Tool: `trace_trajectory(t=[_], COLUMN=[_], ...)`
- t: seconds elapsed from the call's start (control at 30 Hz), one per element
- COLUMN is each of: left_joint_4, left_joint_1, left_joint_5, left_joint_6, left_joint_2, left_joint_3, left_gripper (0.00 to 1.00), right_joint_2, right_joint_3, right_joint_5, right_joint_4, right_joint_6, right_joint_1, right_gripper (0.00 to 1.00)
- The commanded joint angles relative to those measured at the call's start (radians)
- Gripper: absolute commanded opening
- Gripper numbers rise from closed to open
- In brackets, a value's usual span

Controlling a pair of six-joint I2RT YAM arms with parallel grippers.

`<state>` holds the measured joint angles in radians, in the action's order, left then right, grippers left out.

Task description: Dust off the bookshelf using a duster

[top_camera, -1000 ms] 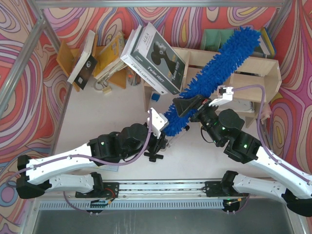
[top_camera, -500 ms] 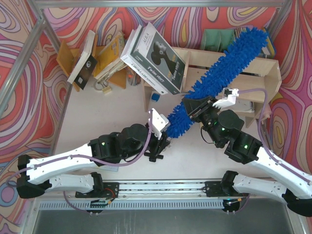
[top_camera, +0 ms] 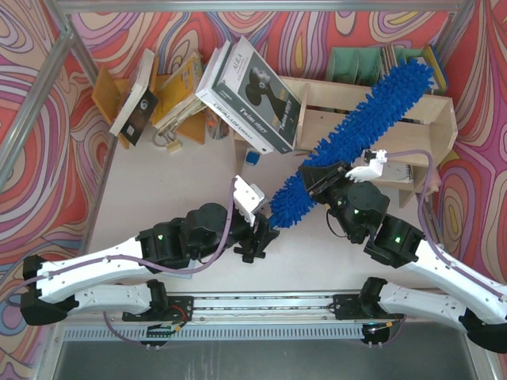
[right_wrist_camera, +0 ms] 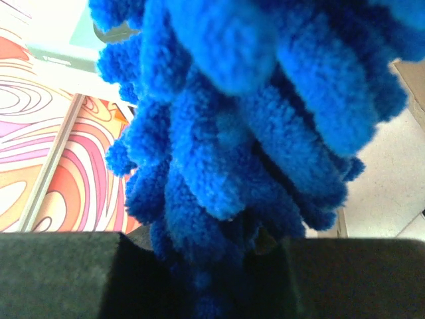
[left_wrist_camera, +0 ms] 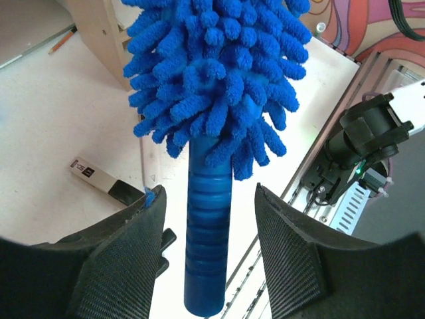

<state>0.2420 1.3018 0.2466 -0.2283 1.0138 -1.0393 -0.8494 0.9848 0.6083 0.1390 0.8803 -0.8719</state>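
My right end effector (top_camera: 323, 176) grasps the long bright-blue fluffy microfibre duster (top_camera: 360, 127) mid-frame, its tip over the pale plywood bookshelf (top_camera: 440, 111), upper right. My left end effector (left_wrist_camera: 209, 196) is released, jaws flanking the handle. Dusting barely begun, I judge.

A: First item, duster (top_camera: 360, 127)?
B: Bright blue, fluffy; handle (left_wrist_camera: 207, 252) blue, ribbed.
A: Next, bookshelf (top_camera: 420, 119)?
B: Pale plain plywood. Behind it, file holders (top_camera: 352, 63): green. Left of it, rack (top_camera: 104, 89): orange-yellow.
A: And the backdrop (top_camera: 40, 119)?
B: Swirls of red, pink, orange, purple. Before the bookshelf, surface (top_camera: 158, 182): white.
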Motion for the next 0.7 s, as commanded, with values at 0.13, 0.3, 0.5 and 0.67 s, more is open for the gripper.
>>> trace_trajectory(t=[0.13, 0.3, 0.5, 0.67], left_joint_4=[-0.034, -0.058, -0.078, -0.078], left_joint_1=[0.004, 0.002, 0.004, 0.003], left_joint_5=[-0.046, -0.056, -0.077, -0.084], left_joint_6=[-0.003, 0.001, 0.001, -0.003], left_joint_2=[0.009, 0.033, 0.068, 0.071], left_joint_3=[0.051, 0.059, 0.053, 0.053], left_gripper=[0.54, 0.50, 0.48, 0.31], right_joint_2=[0.051, 0.077, 0.090, 0.096], right_joint_3=[-0.038, -0.072, -0.095, -0.099], right_joint_5=[0.052, 0.052, 0.060, 0.071], right_joint_4=[-0.039, -0.055, -0.046, -0.047], right_joint_6=[0.089, 0.140, 0.191, 0.192], right_joint_1=[0.001, 0.001, 0.001, 0.001], right_gripper=[0.15, 0.14, 0.12, 0.12])
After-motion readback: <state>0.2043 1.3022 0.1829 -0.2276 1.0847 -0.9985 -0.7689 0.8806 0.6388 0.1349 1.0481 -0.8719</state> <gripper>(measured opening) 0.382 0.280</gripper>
